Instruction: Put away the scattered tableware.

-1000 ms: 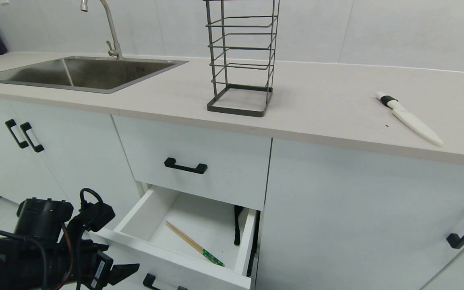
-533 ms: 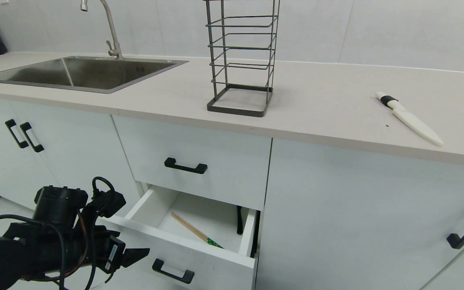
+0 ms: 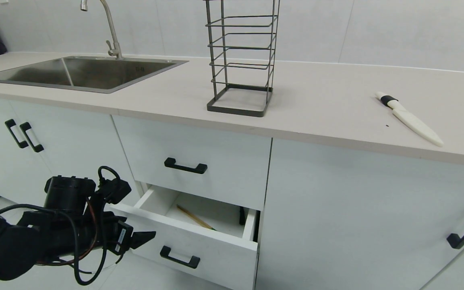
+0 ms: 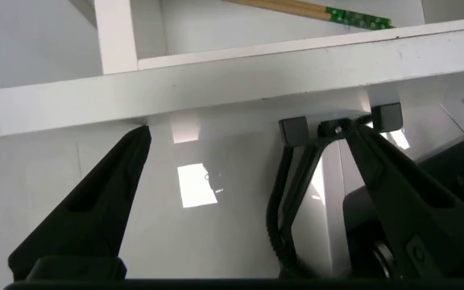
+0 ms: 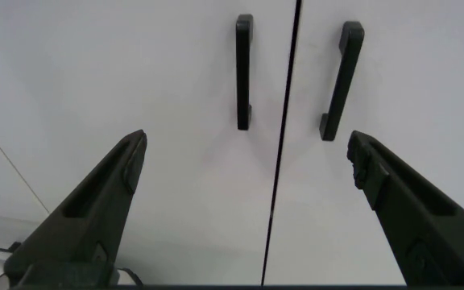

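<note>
Lying loose in the lower drawer [image 3: 199, 239], beyond the spread fingers [image 4: 111, 185] of the left gripper [image 4: 244, 149]: a pair of chopsticks [image 4: 312, 10], green ends toward the drawer front. Fingers splayed wide, gripping nothing, set close against that front panel, with the black drawer handle [image 4: 329, 129] just beyond one of them; cannot tell whether touching. Probably shutting the drawer.

Could skew or bind the drawer if pressed from this off-centre spot toward one end of the panel. Could also catch a fingertip behind the handle, or wedge the chopsticks if jolted upward into the narrow opening under the upper drawer [image 3: 191, 161].

Open floor below and behind the fingers for backing off.

Well apart from both grippers, up on the counter [image 3: 316, 100]: a white knife [image 3: 409, 118], not yet put away, near the front edge, easily knocked off by a careless reach.

Right gripper [image 5: 244, 153] likewise wide and empty, facing two cabinet handles [image 5: 244, 72], apart from them.
</note>
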`<state>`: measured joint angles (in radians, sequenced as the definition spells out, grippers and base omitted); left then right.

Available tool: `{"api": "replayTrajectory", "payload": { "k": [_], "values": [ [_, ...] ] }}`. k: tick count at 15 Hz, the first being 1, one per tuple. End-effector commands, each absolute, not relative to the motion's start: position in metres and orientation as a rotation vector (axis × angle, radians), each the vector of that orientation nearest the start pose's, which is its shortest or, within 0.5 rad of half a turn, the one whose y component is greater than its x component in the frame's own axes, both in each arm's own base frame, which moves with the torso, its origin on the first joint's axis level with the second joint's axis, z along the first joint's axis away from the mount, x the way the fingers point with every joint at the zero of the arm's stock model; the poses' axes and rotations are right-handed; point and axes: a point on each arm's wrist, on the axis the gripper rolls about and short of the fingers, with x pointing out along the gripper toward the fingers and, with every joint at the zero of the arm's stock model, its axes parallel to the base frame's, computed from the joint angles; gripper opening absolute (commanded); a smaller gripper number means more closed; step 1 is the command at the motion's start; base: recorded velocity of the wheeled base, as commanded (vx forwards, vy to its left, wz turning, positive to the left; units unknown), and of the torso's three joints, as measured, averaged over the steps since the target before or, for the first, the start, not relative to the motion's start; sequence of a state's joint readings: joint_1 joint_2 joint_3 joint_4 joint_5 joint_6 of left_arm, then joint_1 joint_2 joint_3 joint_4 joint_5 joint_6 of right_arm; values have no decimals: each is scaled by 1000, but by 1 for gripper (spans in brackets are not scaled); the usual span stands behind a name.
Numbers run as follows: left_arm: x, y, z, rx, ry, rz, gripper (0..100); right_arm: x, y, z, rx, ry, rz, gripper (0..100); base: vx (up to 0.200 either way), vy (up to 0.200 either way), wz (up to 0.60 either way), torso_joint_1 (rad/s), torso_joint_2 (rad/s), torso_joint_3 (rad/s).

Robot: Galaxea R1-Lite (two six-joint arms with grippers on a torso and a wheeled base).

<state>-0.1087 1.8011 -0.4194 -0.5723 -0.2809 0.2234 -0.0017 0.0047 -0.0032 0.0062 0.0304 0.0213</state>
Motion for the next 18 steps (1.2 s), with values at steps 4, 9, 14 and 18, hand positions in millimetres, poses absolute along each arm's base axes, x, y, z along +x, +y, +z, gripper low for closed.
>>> {"api": "replayTrajectory", "payload": {
  "k": [4,9,14,18],
  "values": [
    [255,-34,59,139,760,-456,100,-23,1,76,22,10,29,100,0,0,0,0,0,0],
    [267,-35,51,141,728,-454,100,-23,1,76,22,10,29,100,0,0,0,0,0,0],
    [282,-38,47,123,701,-446,100,-23,1,76,22,10,29,100,0,0,0,0,0,0],
    [294,-39,45,120,673,-443,100,-23,1,76,22,10,29,100,0,0,0,0,0,0]
  ]
}}
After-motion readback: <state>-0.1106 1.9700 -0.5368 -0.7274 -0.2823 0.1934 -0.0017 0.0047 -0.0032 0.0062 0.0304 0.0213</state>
